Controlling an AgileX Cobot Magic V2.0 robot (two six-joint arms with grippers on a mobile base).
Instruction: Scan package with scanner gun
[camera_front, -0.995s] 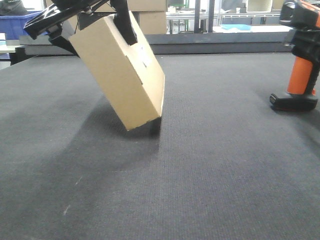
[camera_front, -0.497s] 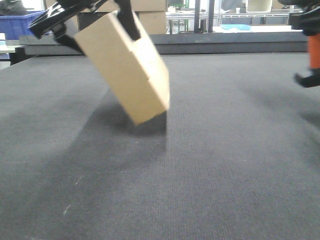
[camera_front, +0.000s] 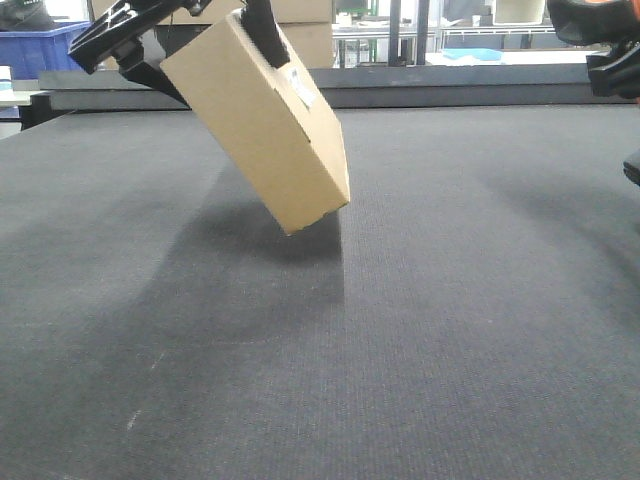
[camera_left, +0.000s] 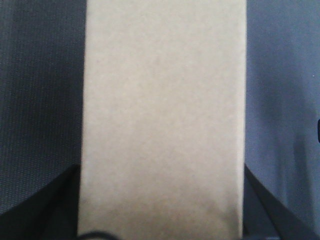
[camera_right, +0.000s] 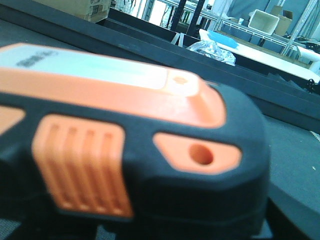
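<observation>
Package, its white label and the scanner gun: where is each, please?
package (camera_front: 240, 130): front view, broad tan face.
white label (camera_front: 300, 92): front view, label's middle.
scanner gun (camera_right: 150, 170): right wrist view, black head side.

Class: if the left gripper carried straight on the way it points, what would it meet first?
Probably the dark table mat: the left gripper points down along the package, whose low corner would touch first.

Desk (camera_front: 420, 360) was covered in dark grey ribbed matting, with soft shadows across it. A low dark ledge (camera_front: 480, 95) ran along its far edge. Beyond stood a blue bin (camera_front: 38, 48) at left, stacked cartons (camera_front: 305, 35) at centre and black racking uprights (camera_front: 422, 30). A white table (camera_right: 260, 52) behind carried a blue tray (camera_right: 225, 37), a white tub (camera_right: 265, 19) and crumpled clear plastic (camera_right: 212, 50). The far end was bright and washed out.
</observation>
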